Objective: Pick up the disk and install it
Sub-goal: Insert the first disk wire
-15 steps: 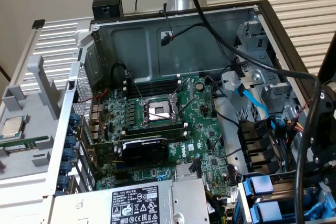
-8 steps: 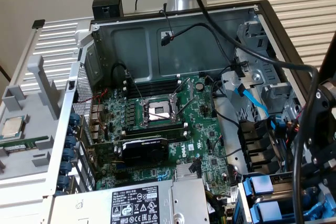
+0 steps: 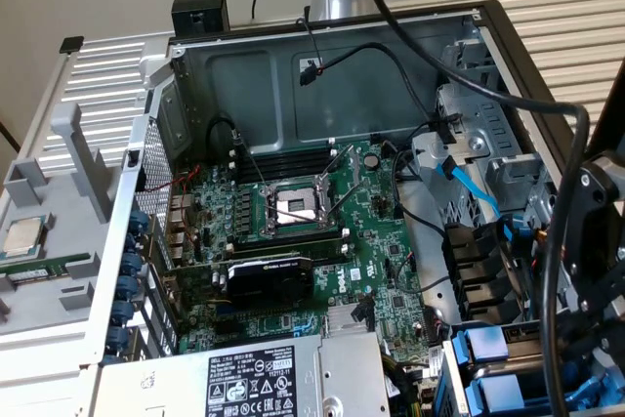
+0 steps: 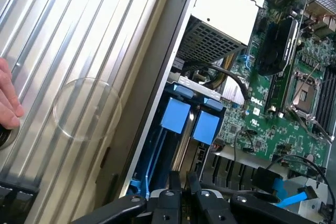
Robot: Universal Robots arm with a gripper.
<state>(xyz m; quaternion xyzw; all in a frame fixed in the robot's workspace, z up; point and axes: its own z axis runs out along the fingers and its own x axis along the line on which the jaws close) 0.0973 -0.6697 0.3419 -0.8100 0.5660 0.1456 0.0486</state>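
Note:
Two bright blue carrier fronts (image 4: pixel 176 114) (image 4: pixel 206 127) sit side by side in the drive cage at the case's corner, and they appear again at the exterior view's lower right (image 3: pixel 488 349). I cannot tell which one holds the disk, as its metal body is hidden inside the cage. My gripper (image 4: pixel 182 183) hovers just above these carriers with its two black fingers pressed close together and nothing between them. Its dark body (image 3: pixel 591 241) hangs over the cage at the exterior view's right edge.
The open case shows a green motherboard (image 3: pixel 381 241), an open processor socket (image 3: pixel 293 207), a black graphics card (image 3: pixel 269 275) and the power supply (image 3: pixel 254 378). Blue cables (image 3: pixel 469 183) run near the cage. A person's hand (image 4: pixel 8 100) rests on the ribbed metal outside the case.

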